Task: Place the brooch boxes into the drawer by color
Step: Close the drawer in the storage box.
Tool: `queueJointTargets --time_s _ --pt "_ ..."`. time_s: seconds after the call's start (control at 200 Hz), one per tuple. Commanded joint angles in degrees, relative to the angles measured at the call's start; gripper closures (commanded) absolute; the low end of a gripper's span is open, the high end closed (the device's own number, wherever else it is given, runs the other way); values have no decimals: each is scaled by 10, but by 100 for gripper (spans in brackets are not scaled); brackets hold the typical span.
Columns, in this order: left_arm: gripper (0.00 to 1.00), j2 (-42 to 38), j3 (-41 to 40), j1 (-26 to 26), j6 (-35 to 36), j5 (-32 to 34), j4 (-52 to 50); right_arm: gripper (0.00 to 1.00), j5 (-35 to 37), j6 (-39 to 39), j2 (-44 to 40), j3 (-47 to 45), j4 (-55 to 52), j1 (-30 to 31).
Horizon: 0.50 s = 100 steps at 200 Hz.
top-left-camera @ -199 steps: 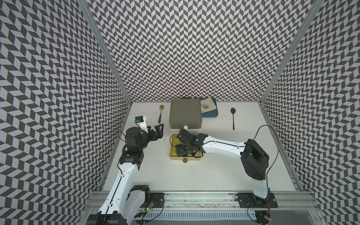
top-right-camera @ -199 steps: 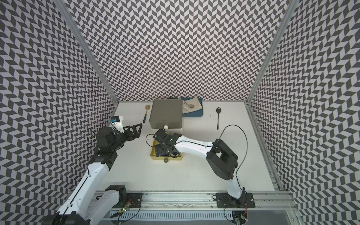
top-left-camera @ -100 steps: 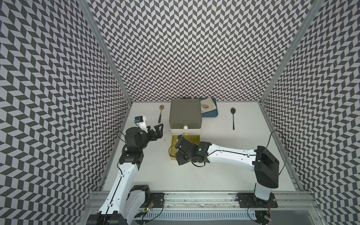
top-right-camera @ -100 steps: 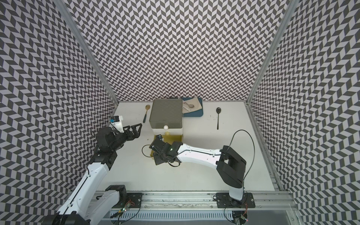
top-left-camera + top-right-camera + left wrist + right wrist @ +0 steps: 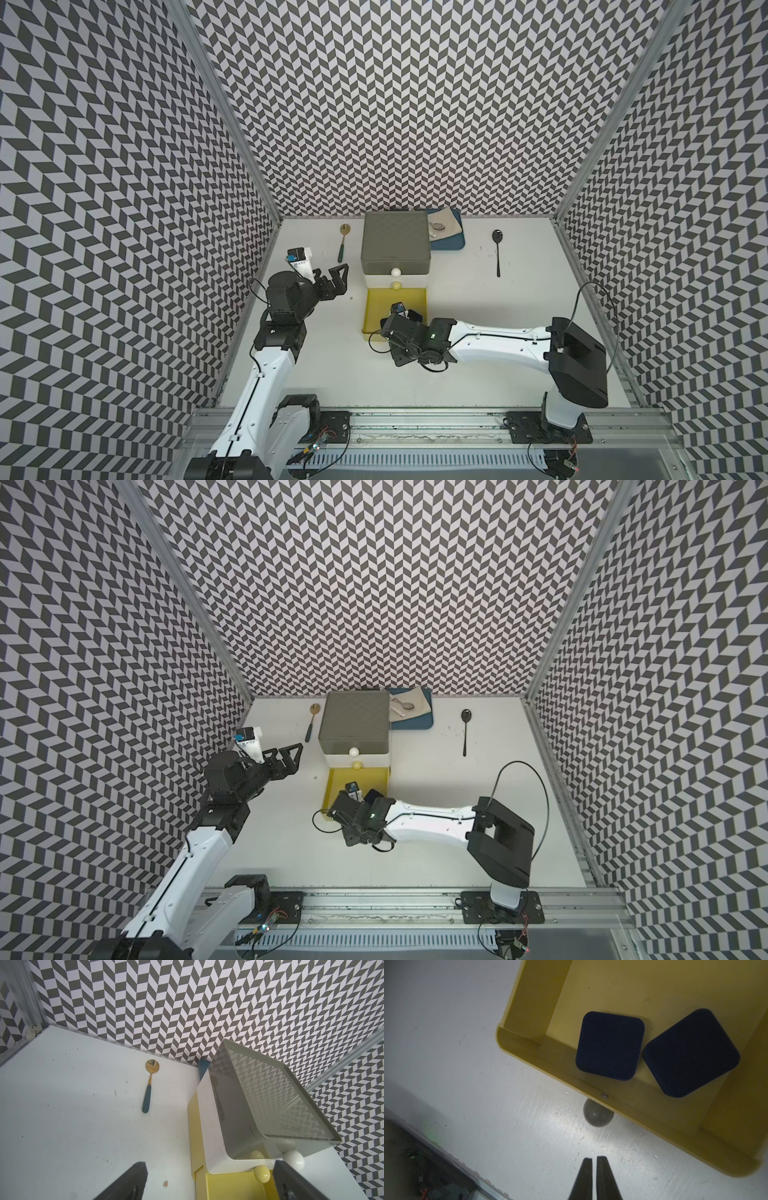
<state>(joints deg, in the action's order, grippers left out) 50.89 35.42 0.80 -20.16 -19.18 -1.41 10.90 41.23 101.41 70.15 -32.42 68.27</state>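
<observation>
Where the surface nears its left edge: left gripper point(image 5: 332, 284), jaws wide apart, holding nothing. Item 2: gold spoon point(image 5: 343, 243), dark handle, near the far edge. Item 3: drawer point(image 5: 395, 243), 3 tiers, at mid far edge; yellow bottom tier point(image 5: 374, 307) pulled out toward the near edge. Inside it, against its front wall: 2 dark blue brooch boxes point(image 5: 610, 1045), point(image 5: 691, 1053), lying flat, just beside each other. Item 4: right gripper point(image 5: 594, 1159), jaws together, empty, near that tier's ball knob point(image 5: 598, 1113), not touching. Item 5: blue tray point(image 5: 451, 245), just right of the drawer, carrying a cloth point(image 5: 446, 222). Item 6: black spoon point(image 5: 497, 249), toward the far right corner.
</observation>
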Motion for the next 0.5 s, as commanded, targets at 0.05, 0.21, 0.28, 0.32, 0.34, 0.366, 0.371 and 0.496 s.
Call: queueJointTargets --time_s 0.05,0.21,0.28,0.32,0.34,0.366,0.371,0.496 --pt "0 -7 -4 4 10 -1 -1 90 49 8 9 -11 32 -9" --pt "0 -5 -3 5 11 -1 -1 91 47 1 16 -19 38 -17" --pt "0 -4 -3 5 11 0 -1 91 48 0 18 -25 44 -17" --pt "0 -4 -3 5 11 0 -1 91 50 1 22 -29 48 -18" --pt "0 -4 -3 5 11 1 -2 91 52 1 23 -30 51 -18" --pt "0 -4 -3 5 11 0 -1 91 54 1 25 -34 54 -19" --pt "0 -4 -3 5 11 0 -2 91 54 1 25 -34 55 -19" --pt "0 -4 -3 5 13 1 -3 91 67 0 33 -38 63 -22"
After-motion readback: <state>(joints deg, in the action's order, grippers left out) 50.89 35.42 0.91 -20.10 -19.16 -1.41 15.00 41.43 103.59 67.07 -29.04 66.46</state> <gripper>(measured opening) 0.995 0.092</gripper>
